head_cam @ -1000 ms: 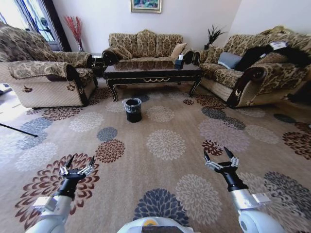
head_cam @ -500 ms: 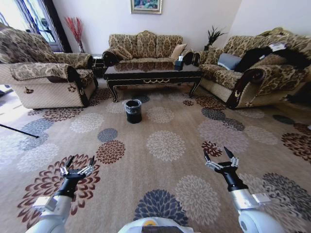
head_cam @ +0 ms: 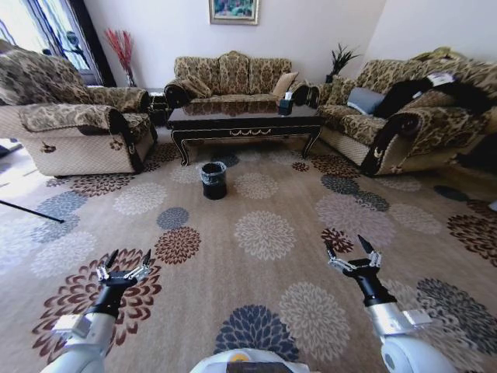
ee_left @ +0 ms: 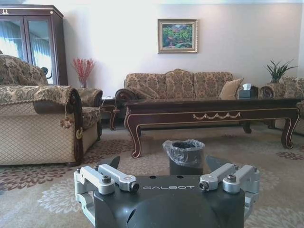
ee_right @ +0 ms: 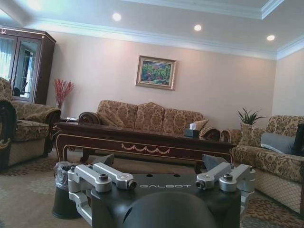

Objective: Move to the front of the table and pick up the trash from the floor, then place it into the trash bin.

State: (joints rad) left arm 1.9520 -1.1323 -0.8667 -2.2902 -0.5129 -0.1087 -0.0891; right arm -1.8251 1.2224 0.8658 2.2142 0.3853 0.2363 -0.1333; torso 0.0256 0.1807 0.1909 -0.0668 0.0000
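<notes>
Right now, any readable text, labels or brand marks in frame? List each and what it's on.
"GALBOT" on the black housing of the left gripper, left wrist view, jaws open.
"GALBOT" on the black housing of the right gripper, right wrist view, jaws open.
White tags on both forearms in the head view: too small to read.
Tissue box on the table: print not legible.
Trash bin: no marking visible.

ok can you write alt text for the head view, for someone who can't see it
Two robot grippers, left and right, are held open over a flower-patterned carpet. Ahead, a small black trash bin stands on the carpet in front of a dark wooden coffee table, with patterned sofas around it.
</notes>
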